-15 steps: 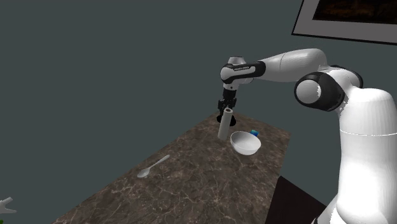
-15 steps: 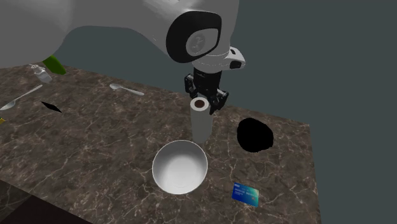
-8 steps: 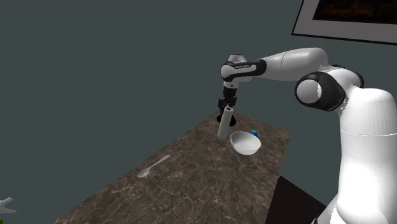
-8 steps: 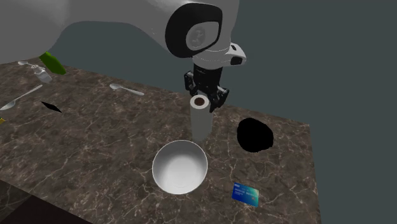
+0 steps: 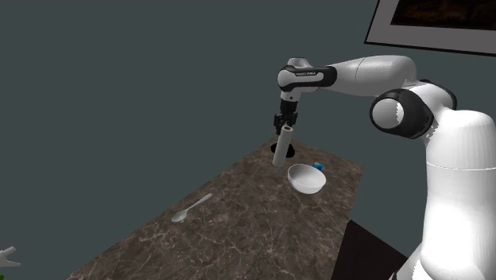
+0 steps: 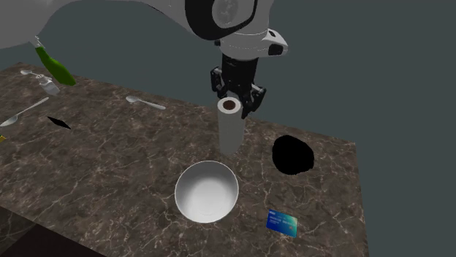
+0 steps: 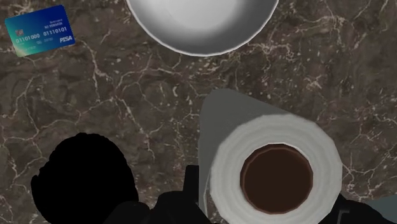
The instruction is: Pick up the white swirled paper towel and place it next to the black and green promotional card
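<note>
The white paper towel roll (image 5: 279,148) (image 6: 229,128) with its brown core hangs upright, its base just above the dark marble table (image 5: 238,223). My black gripper (image 5: 284,127) (image 6: 233,104) is shut on the roll's top end. In the wrist view the roll (image 7: 276,169) sits clasped between the fingers, and the gripper (image 7: 270,207) looks straight down onto it. The blue-green card (image 6: 282,223) (image 7: 39,30) (image 5: 318,166) lies flat near the table's corner, beyond the white bowl (image 6: 207,191) (image 7: 202,22) (image 5: 307,178).
A flat black round patch (image 6: 293,155) (image 7: 79,175) lies on the table beside the roll. Farther off lie a spoon (image 5: 191,208) (image 6: 145,102), a second utensil (image 6: 22,113) and a green object (image 6: 55,67). The table edge (image 6: 362,212) runs close to the card.
The gripper has risen with the roll in its grasp, lifting the roll's base off the table. Bowl, card and spoon have not moved.
</note>
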You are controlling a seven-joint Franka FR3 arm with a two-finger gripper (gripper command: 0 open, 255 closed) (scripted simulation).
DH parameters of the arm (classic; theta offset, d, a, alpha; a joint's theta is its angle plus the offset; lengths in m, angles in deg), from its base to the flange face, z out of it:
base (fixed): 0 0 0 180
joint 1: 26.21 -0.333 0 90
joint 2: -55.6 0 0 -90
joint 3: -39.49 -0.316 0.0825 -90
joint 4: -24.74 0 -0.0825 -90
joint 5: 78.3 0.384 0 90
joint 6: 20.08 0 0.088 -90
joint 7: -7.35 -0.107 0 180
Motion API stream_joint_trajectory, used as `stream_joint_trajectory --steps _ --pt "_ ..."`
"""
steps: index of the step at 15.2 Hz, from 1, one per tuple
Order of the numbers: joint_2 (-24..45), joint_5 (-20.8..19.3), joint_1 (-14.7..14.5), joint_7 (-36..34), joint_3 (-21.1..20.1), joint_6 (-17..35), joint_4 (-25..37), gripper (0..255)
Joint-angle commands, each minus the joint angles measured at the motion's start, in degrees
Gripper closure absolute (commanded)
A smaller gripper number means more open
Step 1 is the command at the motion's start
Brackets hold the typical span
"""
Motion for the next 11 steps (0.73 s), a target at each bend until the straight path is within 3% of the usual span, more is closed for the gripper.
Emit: stream_joint_trajectory --steps 1,11 --pt "-0.3 -0.1 0.0 -0.1 0.0 -1.3 1.0 255" --pt "0.4 0.0 0.5 -0.5 0.1 -9.4 9.8 255"
